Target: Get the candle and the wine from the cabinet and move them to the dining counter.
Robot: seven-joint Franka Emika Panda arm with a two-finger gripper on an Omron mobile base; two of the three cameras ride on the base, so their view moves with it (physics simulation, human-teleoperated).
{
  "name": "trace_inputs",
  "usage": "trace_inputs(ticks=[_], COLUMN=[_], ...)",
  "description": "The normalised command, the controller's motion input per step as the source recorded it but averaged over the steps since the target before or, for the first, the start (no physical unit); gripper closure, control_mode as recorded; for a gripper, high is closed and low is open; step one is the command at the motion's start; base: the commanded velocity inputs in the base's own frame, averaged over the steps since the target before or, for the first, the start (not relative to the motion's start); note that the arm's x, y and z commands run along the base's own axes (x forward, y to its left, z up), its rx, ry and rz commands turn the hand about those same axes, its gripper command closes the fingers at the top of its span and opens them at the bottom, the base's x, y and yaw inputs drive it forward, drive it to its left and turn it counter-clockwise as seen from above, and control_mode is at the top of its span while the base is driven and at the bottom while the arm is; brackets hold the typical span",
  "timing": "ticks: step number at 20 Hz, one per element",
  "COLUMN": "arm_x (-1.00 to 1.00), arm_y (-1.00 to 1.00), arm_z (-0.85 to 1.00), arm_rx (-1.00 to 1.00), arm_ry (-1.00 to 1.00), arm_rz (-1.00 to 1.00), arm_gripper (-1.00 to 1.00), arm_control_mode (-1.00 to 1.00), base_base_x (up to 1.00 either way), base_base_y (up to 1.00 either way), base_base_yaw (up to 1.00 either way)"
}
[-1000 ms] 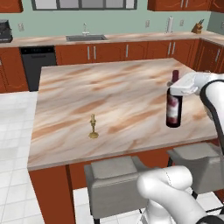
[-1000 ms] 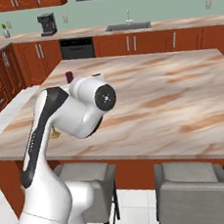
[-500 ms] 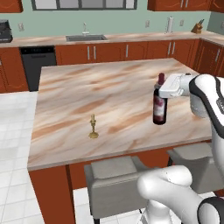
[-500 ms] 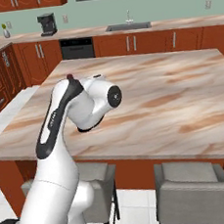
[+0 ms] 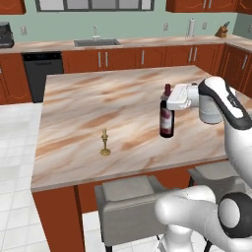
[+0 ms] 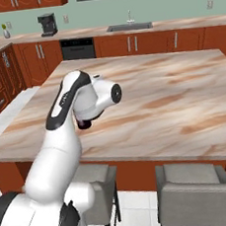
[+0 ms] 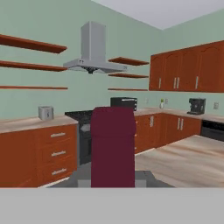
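Setting: a kitchen with grey-green walls, red-brown cabinets and a large island, the dining counter [image 5: 93, 113], marbled beige-brown on top.

Item one, the wine [image 5: 167, 114]: we record it upright, its long axis vertical, over the right half of the counter top. Whether its base touches the marble or hangs just above it we cannot tell. In the hand view its maroon capsule [image 7: 113, 146] rises straight up the middle, directly ahead of the hand.

Item two, the gripper [image 5: 170, 98]: it reaches in sideways from the bottle's right, at neck height, jaws pinched on the neck just below the capsule.

Item three, the candle [image 5: 104, 142]: upright on the same top, well apart from the bottle, toward the counter's near edge and to the bottle's left.

Relation governing the next move, in our judgement: bottle axis vertical and surface directly beneath it, so a straight descent and a sideways release toward the right should leave the bottle standing.

Also noted: a grey stool [image 5: 129, 202] tucked below the near edge.
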Motion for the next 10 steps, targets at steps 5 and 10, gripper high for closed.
trace_inputs(ticks=[5, 10], arm_x=[0.45, 0.34], arm_y=[0.10, 0.07], arm_z=[-0.28, -0.07], arm_rx=[0.03, 0.07], arm_ry=[-0.02, 0.01], arm_rz=[0.06, 0.04], arm_gripper=[1.00, 1.00], arm_control_mode=[-1.00, -1.00], base_base_x=[0.00, 0.00], base_base_y=[0.00, 0.00], base_base_yaw=[0.00, 0.00])
